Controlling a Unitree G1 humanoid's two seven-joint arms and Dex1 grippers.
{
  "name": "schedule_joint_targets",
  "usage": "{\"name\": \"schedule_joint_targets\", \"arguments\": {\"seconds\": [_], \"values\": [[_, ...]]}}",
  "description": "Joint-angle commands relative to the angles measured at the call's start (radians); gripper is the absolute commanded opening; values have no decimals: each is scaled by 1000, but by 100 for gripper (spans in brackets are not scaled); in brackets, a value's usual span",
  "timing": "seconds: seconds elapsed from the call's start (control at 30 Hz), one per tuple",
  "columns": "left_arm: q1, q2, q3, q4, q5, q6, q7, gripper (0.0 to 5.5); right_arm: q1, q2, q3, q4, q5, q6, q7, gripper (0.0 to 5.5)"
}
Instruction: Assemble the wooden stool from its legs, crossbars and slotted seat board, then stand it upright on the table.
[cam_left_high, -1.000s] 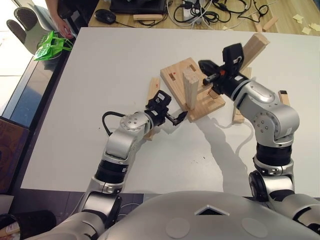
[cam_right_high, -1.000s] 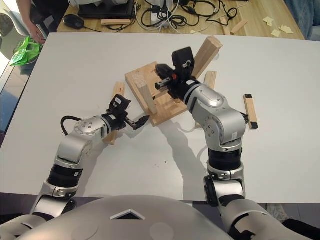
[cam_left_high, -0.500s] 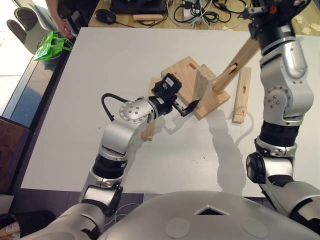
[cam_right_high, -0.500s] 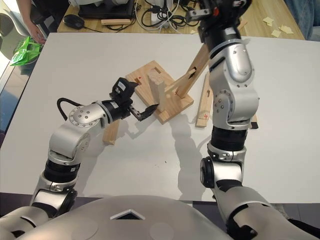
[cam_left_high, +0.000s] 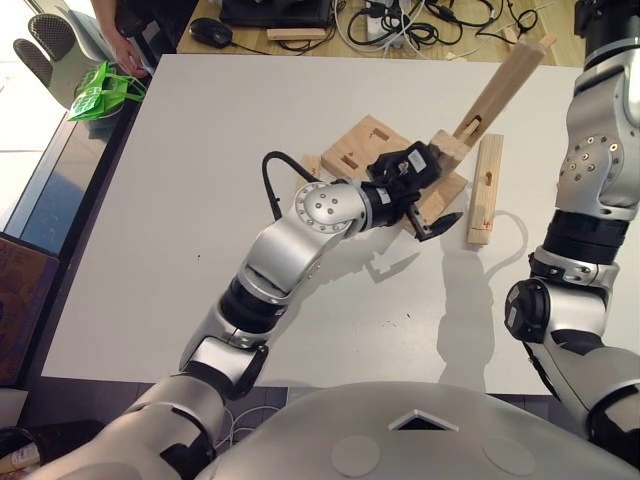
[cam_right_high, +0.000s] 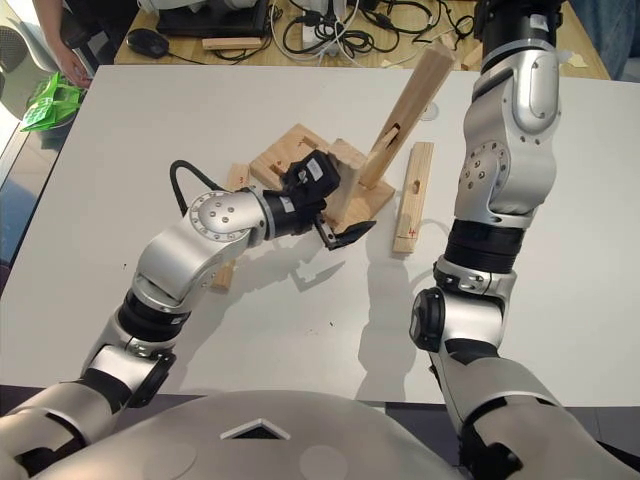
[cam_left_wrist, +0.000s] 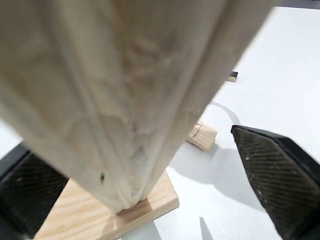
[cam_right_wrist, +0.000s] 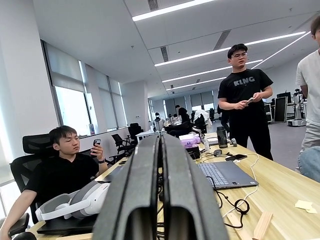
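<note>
**Fig.** Change over the last sec. The L arm swung from the near-left side of the pale square slotted wooden seat board (cam_left_high: 350, 150) right across it. The left claw (cam_left_high: 435, 222) then hung at the board's near-right corner, released. Its pads were wide apart w/ the short upright pale wooden leg (cam_left_wrist: 125, 100) btw. them; contact could not be told.

The R arm rose from low over the board to high above the far-right part of the white table (cam_left_high: 200, 150), leaving the long pale wooden leg (cam_left_high: 500, 85) behind. That leg stood foot-down at the board's right corner, leaning steeply toward the table's far-right corner w/ nothing gripping it. The right claw (cam_right_wrist: 161, 145) was clenched on nothing and faced the room.

Meaning: two legs were on the board, one aslant, so assembly was judged early. The L claw looked placed to steady the upright leg. One flat slotted wooden bar (cam_left_high: 485, 190) lay loose just right of the board, and a second wooden bar (cam_right_high: 225, 270) lay left of it.

Pose: the L arm was stretched forward and across, elbow bent. The R arm was raised near-vertical.
</note>
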Motion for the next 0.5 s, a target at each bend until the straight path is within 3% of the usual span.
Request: {"name": "schedule_joint_targets", "arguments": {"seconds": [0.03, 0.2, 0.3, 0.5], "values": [[-77, -79, -46, 78, 37, -20, 35, 540, -25, -12, 2, 13, -4, -21, -1, 11], [-181, -232, -96, 212, 99, -133, 92, 540, -45, -18, 15, 36, -10, -43, 4, 11], [-181, -229, -79, 222, 134, -201, 115, 540, -48, -29, 36, 32, -23, -54, 20, 11], [-131, -275, 97, 150, 110, -411, 209, 540, -77, -66, 94, -13, -89, -96, 52, 11]]}}
